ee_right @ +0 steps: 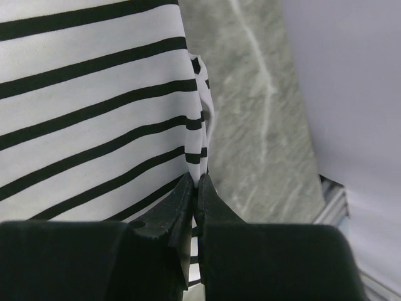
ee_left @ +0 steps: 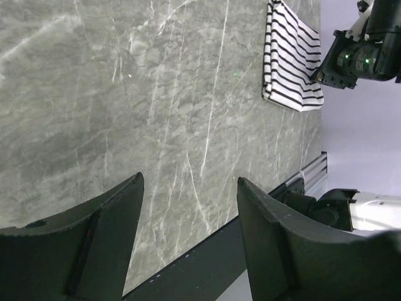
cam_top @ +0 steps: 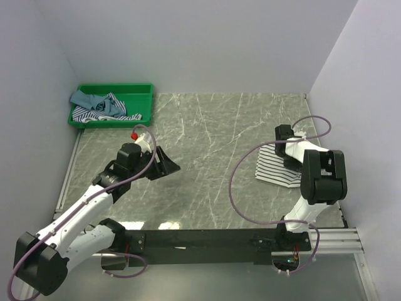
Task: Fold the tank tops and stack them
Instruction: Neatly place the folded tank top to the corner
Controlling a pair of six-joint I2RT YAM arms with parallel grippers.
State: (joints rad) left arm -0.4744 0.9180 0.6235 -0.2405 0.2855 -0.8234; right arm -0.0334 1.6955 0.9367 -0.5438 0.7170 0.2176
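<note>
From above, the right arm (cam_top: 322, 175) covers the right side of the black-striped tank top (cam_top: 270, 170). The teal tank top (cam_top: 84, 98) and the blue-striped tank top (cam_top: 94, 114) are too bunched in the green tray (cam_top: 148, 103) to trace. The right gripper (ee_right: 196, 183) pinches the cloth edge between its meeting tips.

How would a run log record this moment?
left tool: open, empty | right tool: shut on black-striped top | other tops: in green tray

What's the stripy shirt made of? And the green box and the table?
Striped shirt: soft cloth, probably knit; its folded edge bends limply. Green box: likely plastic, with smooth rigid walls. Table: looks like grey marble or an imitation, with pale veins.
</note>
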